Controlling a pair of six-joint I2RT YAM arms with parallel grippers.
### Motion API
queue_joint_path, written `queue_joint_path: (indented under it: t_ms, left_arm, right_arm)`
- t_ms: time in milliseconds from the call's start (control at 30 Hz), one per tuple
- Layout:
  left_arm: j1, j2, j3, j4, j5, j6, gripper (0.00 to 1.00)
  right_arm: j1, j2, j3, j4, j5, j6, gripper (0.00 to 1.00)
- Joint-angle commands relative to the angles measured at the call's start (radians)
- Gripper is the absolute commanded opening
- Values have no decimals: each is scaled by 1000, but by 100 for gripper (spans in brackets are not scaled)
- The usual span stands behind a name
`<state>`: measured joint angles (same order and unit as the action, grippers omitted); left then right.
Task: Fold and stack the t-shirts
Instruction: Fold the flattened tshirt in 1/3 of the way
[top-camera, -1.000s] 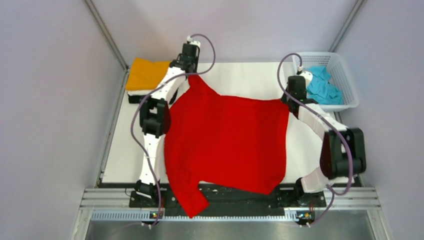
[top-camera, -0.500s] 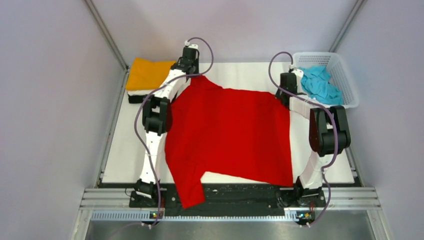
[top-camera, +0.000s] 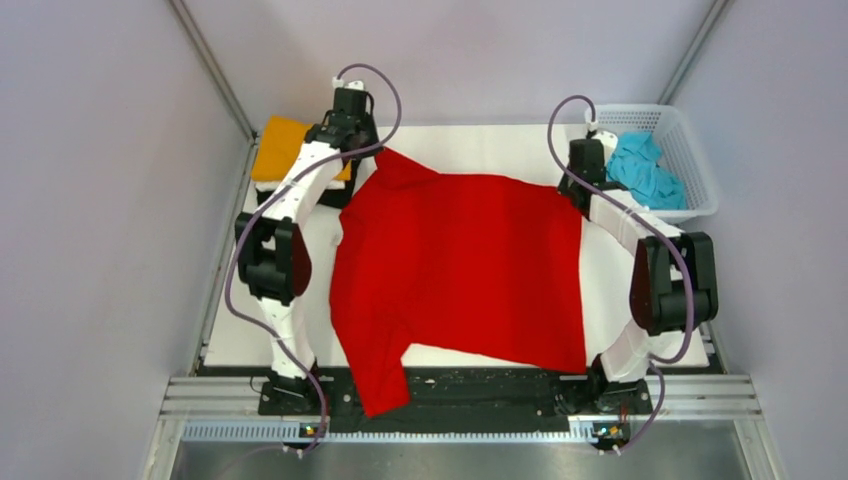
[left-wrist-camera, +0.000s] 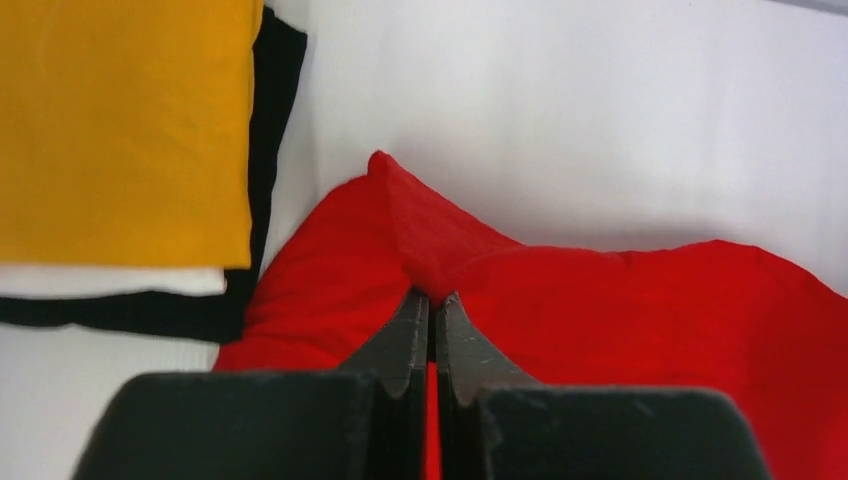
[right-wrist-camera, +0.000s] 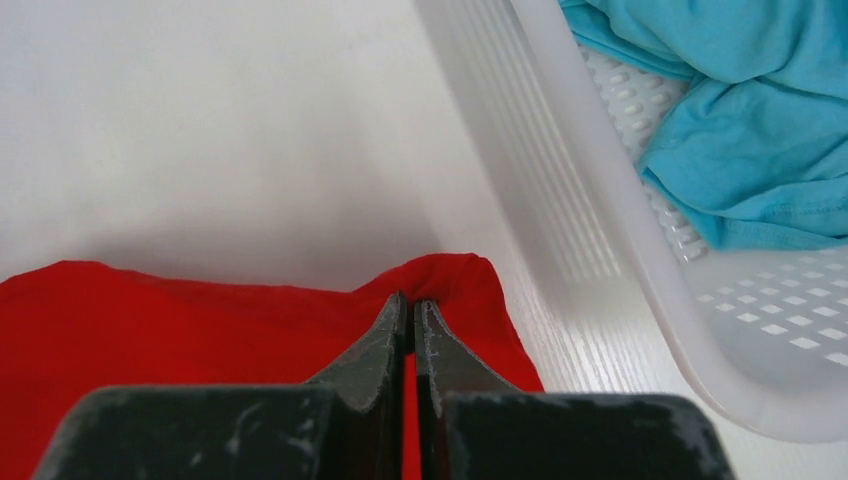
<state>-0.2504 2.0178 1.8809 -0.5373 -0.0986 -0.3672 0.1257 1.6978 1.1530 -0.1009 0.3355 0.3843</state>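
The red t-shirt (top-camera: 460, 270) lies spread over the middle of the white table, one sleeve hanging over the near edge. My left gripper (top-camera: 375, 152) is shut on its far left corner, with red cloth (left-wrist-camera: 440, 260) pinched between the jaws (left-wrist-camera: 432, 295). My right gripper (top-camera: 572, 185) is shut on its far right corner (right-wrist-camera: 450, 275), jaws closed on a fold (right-wrist-camera: 408, 300). The orange-yellow shirt (top-camera: 285, 145) lies folded on a stack at the far left, over white and black layers (left-wrist-camera: 130, 300). The light blue shirt (top-camera: 645, 170) lies crumpled in the basket.
The white lattice basket (top-camera: 700, 205) stands at the far right, its rim (right-wrist-camera: 560, 200) close beside my right gripper. The folded stack sits just left of my left gripper. Grey walls enclose the table on three sides.
Both grippers have kept hold of the shirt's far corners. The left arm has swung left toward the folded stack.
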Motion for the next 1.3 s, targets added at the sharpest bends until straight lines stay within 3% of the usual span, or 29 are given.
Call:
queue_joint_path:
  t_ms: [0,167,433,633,900,1267]
  left_arm:
    - [-1,-143,-125,-67,33,-93,0]
    - [-3,-267,-247,-141,14,-148,0]
    - [-19,-473,-507,-136,43,-235,0]
    - [-31,-604,-609,-143,35,-281,0]
    - [-39,-652,-765,-128,92,-320,0]
    - [-41,-609,-970,-111,67,-325,3]
  right_arm:
    - [-9,-89,-11,-90,19,-25,0]
    - [-10,-144,-33,-156,19,-37,0]
    - [-9,-224,-90,-205,-6,-62,0]
    - [-9,-228,-85,-227,8,-73,0]
    - [-9,-234,-118,-228,9,-76,0]
    - [-9,-224,-178,-285,53,-39,0]
